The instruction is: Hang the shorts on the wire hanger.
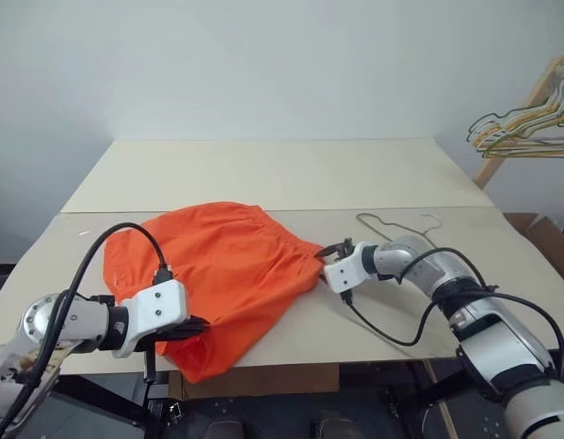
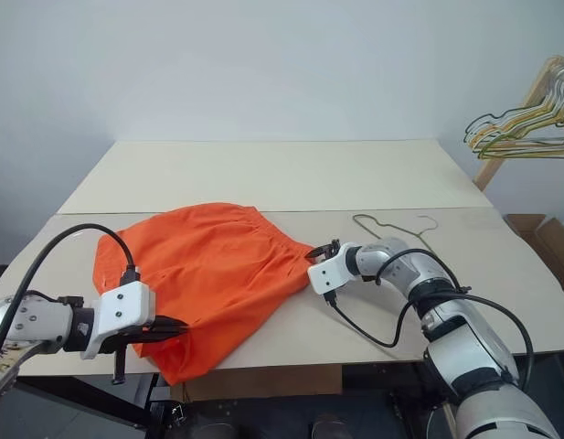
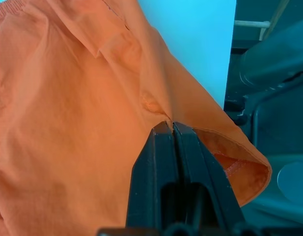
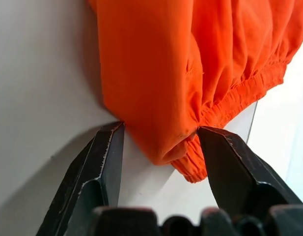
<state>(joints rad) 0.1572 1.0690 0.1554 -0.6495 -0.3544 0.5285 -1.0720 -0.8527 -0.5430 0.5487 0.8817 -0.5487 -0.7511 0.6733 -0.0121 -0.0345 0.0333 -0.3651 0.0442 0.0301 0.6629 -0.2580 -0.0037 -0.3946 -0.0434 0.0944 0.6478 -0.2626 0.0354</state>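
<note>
Left eye view: table (image 1: 263, 174) is carrying the shorts (image 1: 227, 274), one leg hanging over its near edge. Left gripper (image 3: 170, 129) is pinching that hem, fingers fully together. Right gripper (image 4: 161, 135) is straddling the waistband corner, fingers spread, not clamping. Wire hanger (image 1: 398, 223) is lying just beyond, bare tabletop behind.

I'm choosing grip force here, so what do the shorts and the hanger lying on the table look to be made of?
The shorts: thin woven fabric, matte bright orange; it creases softly and gathers at an elastic waistband. Probably light cotton or synthetic, which one is not clear. The wire hanger: a thin grey line with a small hook, apparently bare metal wire; its finish is too fine to judge.
</note>
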